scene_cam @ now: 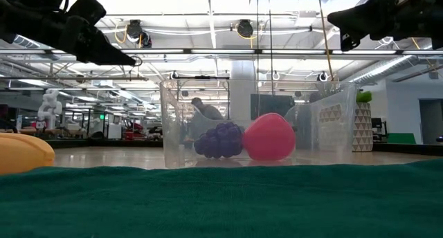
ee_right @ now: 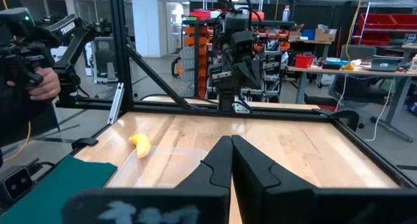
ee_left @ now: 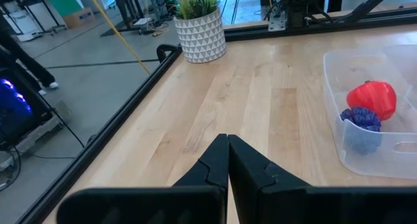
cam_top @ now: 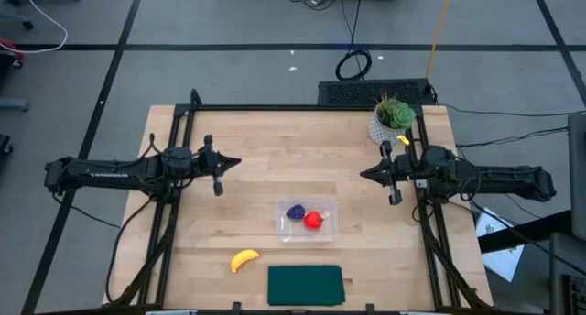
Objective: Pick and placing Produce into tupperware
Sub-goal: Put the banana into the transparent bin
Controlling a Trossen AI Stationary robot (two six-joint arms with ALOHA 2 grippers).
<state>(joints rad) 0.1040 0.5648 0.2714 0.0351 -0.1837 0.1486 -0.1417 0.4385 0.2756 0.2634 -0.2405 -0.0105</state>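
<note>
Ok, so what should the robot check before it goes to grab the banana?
1. Banana easy to reach: ok, it lies alone on the table, outside the box.
2. Box has room: ok, only the grapes and the red pepper are inside.
3. Left pincer empty: ok, shut on nothing, raised over the table's left side.
4. Right pincer empty: ok, shut on nothing, raised over the right side.
5. Pincer opened for grabbing: not ok, both are shut.
6. Green cloth out of the way: ok, it lies beside the banana, not touching it.
</note>
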